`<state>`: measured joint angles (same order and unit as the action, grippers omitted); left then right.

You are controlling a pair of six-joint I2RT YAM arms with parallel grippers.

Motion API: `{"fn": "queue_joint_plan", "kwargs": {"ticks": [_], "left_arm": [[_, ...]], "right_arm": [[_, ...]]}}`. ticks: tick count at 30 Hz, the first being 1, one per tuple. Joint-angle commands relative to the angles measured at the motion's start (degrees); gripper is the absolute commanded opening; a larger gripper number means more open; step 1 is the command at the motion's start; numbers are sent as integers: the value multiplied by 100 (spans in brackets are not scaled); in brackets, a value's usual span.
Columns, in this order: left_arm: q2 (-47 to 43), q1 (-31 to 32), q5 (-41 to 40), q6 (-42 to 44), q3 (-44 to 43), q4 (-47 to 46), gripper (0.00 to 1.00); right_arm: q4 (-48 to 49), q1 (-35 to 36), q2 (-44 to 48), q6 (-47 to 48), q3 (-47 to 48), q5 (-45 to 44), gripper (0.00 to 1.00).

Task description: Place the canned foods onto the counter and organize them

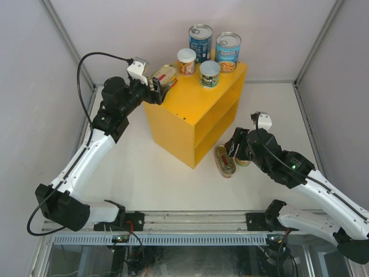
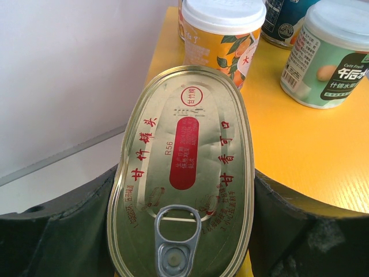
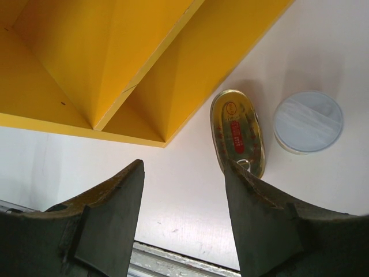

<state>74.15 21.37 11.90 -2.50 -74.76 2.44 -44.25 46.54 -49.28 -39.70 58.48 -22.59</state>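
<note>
Top view: the yellow counter stands at centre. On its flat top, a tall blue can and a second tall blue can stand upright at 12 o'clock. An orange-labelled small can and a green-labelled small can stand nearer you. Your left gripper is clamped on an oval tin at the top's 9 o'clock edge. On the table, at the counter's 5 o'clock, a second oval tin lies with its long axis 11 to 5, beside your right gripper.

Left wrist view: the held oval tin faces lid up, long axis 6 to 12, pull tab at 6. Dark fingers press its long sides.

Right wrist view: the jaws stand part open, holding nothing. One fingertip overlaps the second oval tin's near end; you cannot tell whether they touch. A pale-lidded small can stands just beside it at 3 o'clock.
</note>
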Motion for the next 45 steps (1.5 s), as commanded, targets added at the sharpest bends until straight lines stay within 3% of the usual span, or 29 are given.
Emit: {"fn": "queue_joint_plan", "kwargs": {"ticks": [1,36,38,45], "left_arm": [[-68,-24,-89,-123,58,-345,51],[-378,-18,-20,-263,303,-412,84],[-382,-17,-37,-263,282,-403,99],[-434,-10,-75,-260,269,-381,99]], "right_arm": [[264,20,-6,4,218,-47,58],[248,72,-3,-56,214,-35,58],[247,83,4,-68,217,-43,58],[236,132,35,-109,217,-72,58]]}}
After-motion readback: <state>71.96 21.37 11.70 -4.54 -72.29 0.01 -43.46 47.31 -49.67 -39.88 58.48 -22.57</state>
